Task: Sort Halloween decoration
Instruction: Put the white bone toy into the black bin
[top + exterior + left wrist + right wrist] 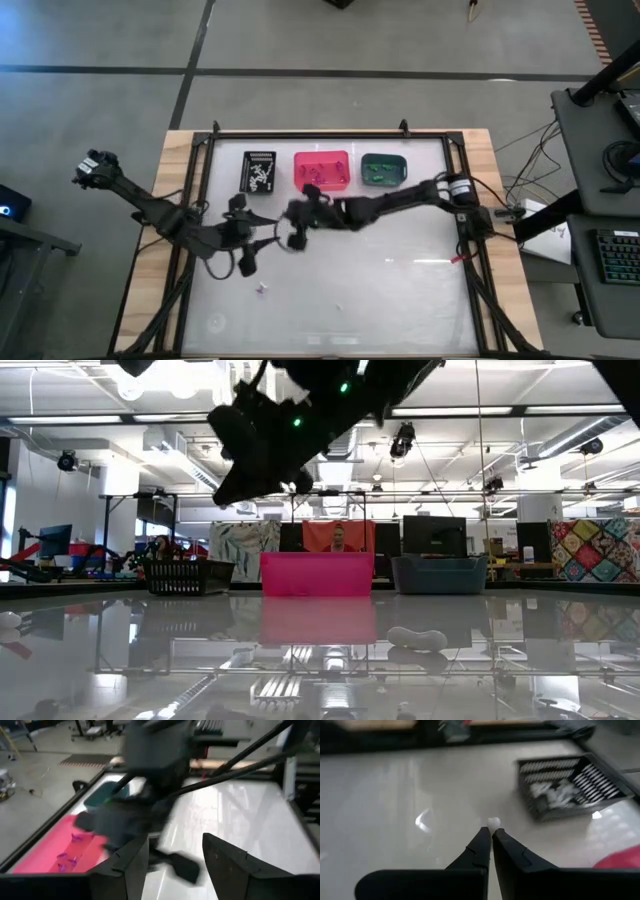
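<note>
My right gripper (491,831) is shut on a tiny white Halloween trinket (493,823). It hangs over the table's middle (291,212), short of the black bin (572,790), which holds white trinkets. My left gripper (175,862) stands open with nothing between its fingers, just left of the right one (288,241). The pink bin (55,852) holds purple trinkets (67,860) and the teal bin (383,169) green ones. Loose trinkets lie on the table, one small piece (263,288) and a white one (418,638). My right gripper pinches the white trinket (493,823) between the very tips of its two fingers. The trinket juts out just past them. The fingers slant downward, coming from the table's right side. The trinket is clear of the table.
Black (258,170), pink (321,170) and teal bins stand in a row along the far edge. The right arm (160,780) crosses close in front of my left gripper. A black frame (200,200) runs round the white table. The near half holds only scattered trinkets.
</note>
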`<action>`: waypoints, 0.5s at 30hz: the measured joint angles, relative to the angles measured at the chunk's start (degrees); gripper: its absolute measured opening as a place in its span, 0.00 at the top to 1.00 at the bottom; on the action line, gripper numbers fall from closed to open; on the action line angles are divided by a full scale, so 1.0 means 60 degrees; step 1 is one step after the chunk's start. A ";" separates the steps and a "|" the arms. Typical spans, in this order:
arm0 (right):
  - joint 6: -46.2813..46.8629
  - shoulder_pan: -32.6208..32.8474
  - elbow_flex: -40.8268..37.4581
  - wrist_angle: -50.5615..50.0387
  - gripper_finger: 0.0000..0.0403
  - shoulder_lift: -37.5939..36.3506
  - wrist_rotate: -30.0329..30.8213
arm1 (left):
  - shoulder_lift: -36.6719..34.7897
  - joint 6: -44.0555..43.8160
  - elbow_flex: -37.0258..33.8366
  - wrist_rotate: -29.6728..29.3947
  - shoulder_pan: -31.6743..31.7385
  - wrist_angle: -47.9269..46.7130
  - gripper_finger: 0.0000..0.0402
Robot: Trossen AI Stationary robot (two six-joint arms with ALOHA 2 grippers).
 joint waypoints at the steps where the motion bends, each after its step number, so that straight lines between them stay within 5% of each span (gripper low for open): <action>1: -0.0017 -0.0203 0.0000 0.0314 0.98 0.0093 -0.0036 | -0.0192 0.0020 0.0000 -0.0108 -0.0128 -0.0013 0.58; 15: 0.0017 -0.1728 0.0658 0.3658 0.98 0.1524 -0.0986 | -0.1931 0.0328 0.0001 -0.1641 -0.1003 -0.0560 0.58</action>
